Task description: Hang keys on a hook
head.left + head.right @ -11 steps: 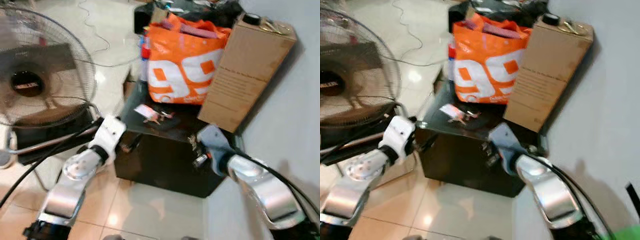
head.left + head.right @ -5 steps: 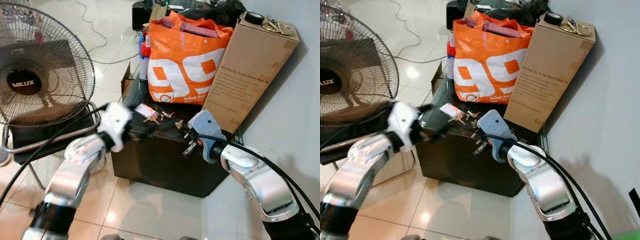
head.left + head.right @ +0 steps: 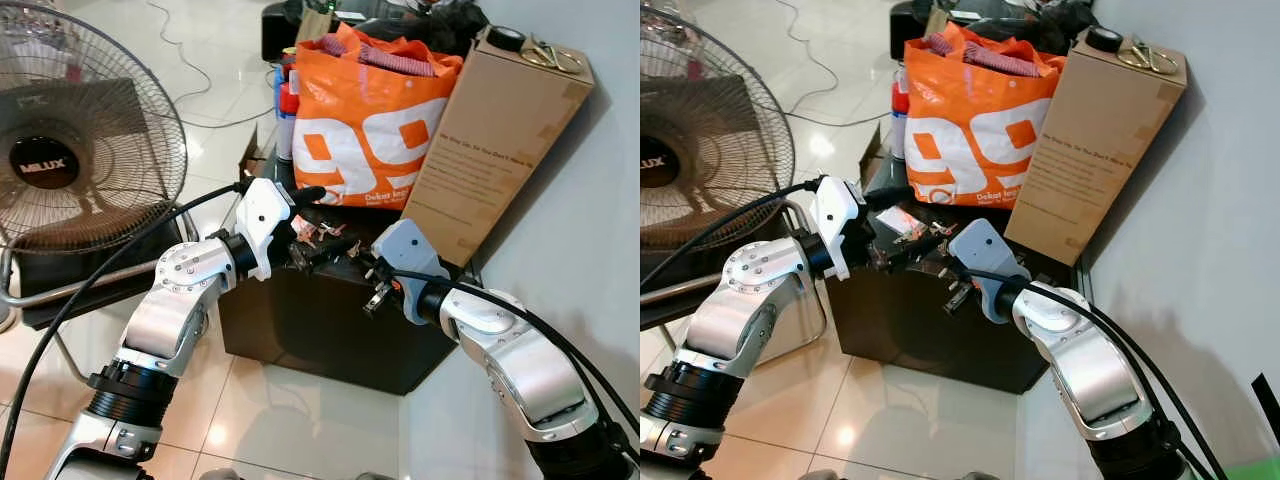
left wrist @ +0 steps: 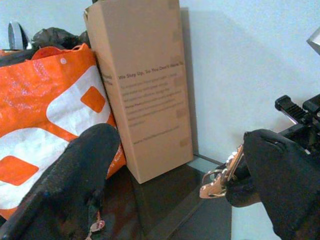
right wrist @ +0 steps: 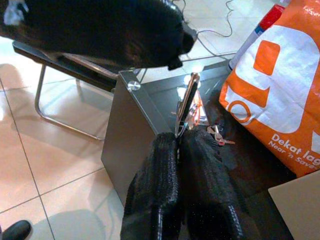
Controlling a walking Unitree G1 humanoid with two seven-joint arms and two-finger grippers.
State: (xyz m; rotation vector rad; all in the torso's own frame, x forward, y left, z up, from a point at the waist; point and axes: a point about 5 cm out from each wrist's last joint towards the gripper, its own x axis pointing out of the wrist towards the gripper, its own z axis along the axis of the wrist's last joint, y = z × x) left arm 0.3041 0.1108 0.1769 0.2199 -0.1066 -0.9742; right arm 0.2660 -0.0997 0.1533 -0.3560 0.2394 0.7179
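My right gripper [image 5: 179,142] is clamped on a metal clip [image 5: 187,102] that stands up from its fingertips over the near edge of the dark glass-topped cabinet [image 3: 330,320]. My left gripper [image 3: 312,222] is spread wide just beside it. More keys [image 3: 325,232] lie on the glass between both grippers and the orange bag [image 3: 370,125]. The cardboard box [image 3: 495,140] and wall crowd the right; bare floor tiles lie below.

left tool [image 3: 312,222] spread, right tool [image 5: 181,145] pinched
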